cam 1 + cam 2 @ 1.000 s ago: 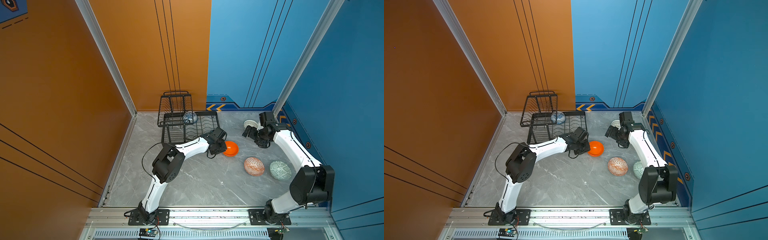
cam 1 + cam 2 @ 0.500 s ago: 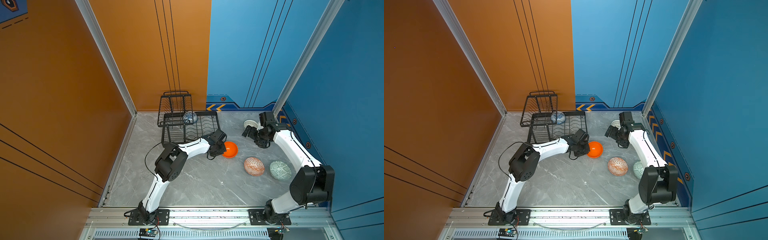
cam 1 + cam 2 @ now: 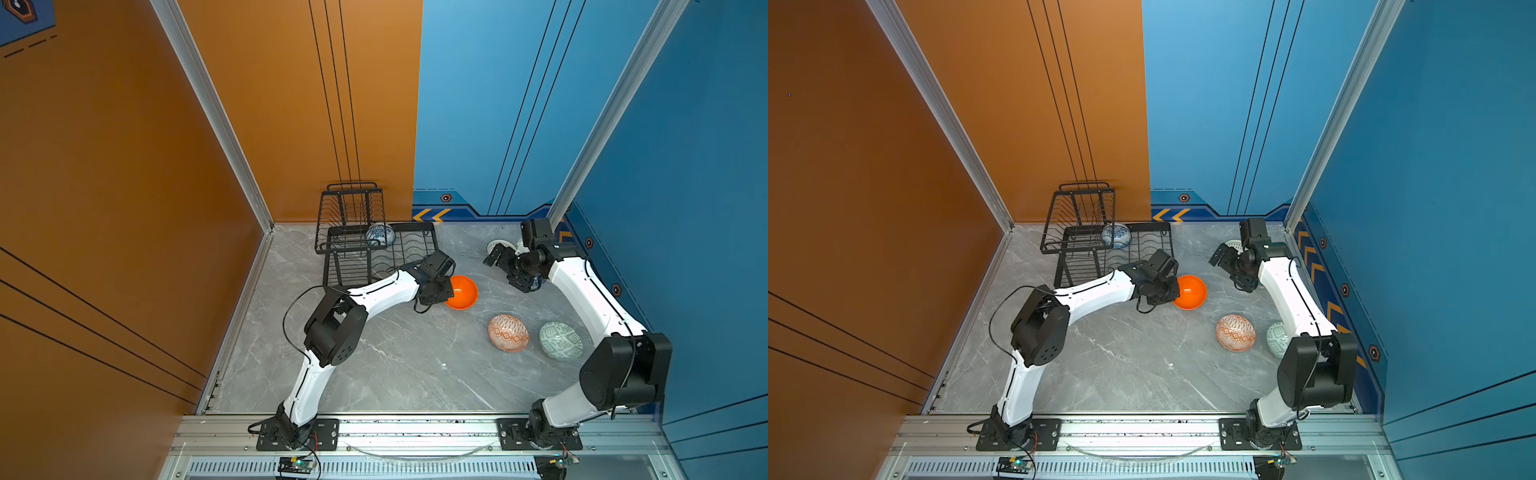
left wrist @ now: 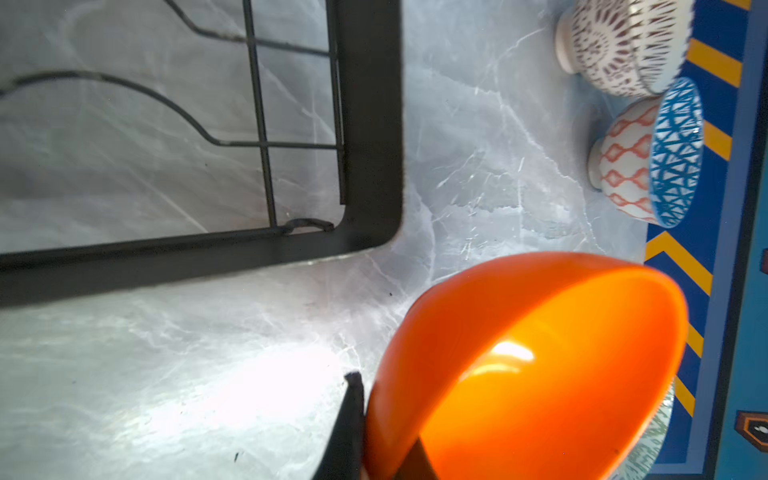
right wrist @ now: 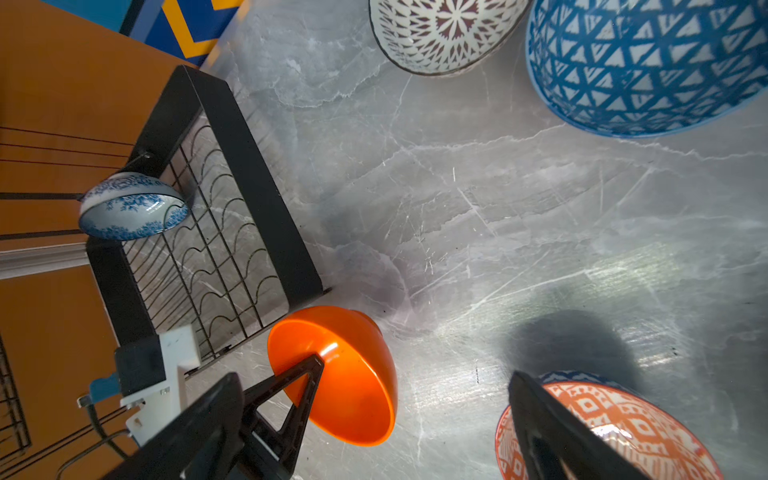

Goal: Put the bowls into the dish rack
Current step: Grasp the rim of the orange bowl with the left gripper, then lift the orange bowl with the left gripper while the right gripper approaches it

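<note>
– Dish rack (image 3: 415, 226), which way is it from you?
– Close on my left. The orange bowl (image 3: 463, 293) sits tipped just off its corner, rim pinched tight in my left gripper (image 3: 449, 291). My right gripper (image 3: 507, 268) is farther off, spread wide, holding nothing.

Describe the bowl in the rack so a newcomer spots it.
Find the black wire dish rack by the orange wall. One bowl rests tilted at its wall end. Only it is blue floral on white; the rest lie outside.
</note>
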Available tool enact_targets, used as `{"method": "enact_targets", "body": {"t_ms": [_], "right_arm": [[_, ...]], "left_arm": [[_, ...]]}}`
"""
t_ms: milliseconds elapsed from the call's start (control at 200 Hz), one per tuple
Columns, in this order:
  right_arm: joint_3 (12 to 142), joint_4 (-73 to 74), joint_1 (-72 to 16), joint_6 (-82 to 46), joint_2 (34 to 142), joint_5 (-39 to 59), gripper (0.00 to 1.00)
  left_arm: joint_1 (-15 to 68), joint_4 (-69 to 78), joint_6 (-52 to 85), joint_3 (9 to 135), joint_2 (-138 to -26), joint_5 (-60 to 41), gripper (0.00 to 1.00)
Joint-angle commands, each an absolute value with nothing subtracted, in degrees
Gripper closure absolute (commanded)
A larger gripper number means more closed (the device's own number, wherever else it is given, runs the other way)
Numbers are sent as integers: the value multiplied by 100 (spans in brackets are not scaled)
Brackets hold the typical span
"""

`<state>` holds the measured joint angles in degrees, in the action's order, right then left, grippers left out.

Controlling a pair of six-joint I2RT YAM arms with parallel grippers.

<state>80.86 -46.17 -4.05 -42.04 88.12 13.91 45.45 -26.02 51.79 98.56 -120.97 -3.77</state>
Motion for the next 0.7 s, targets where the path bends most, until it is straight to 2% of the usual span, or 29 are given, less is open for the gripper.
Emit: {"method": "enact_targets", "body": {"t_ms": [0, 170, 340, 495, 696], "right_arm": [[8428, -4781, -369, -4773, 8537, 1626, 0], [9210, -4768, -438, -5213, 8592, 1905, 0], [9761, -4229, -508, -6099, 8766, 2375, 0], [10342, -3559, -834, -6853, 9117, 2589, 0], [11326, -3304, -1200, -7193, 9803, 2698, 0]], "left_arm": [[4571, -2725, 4792, 10098, -11530, 204, 100], [4582, -2709, 4144, 10276, -11081, 1978, 100], [4587, -2094, 3016, 10585, -11045, 3792, 100], [4568, -1148, 1912, 10701, -11160, 4698, 100], [4661, 891, -67, 10458, -11324, 5426, 100]]}}
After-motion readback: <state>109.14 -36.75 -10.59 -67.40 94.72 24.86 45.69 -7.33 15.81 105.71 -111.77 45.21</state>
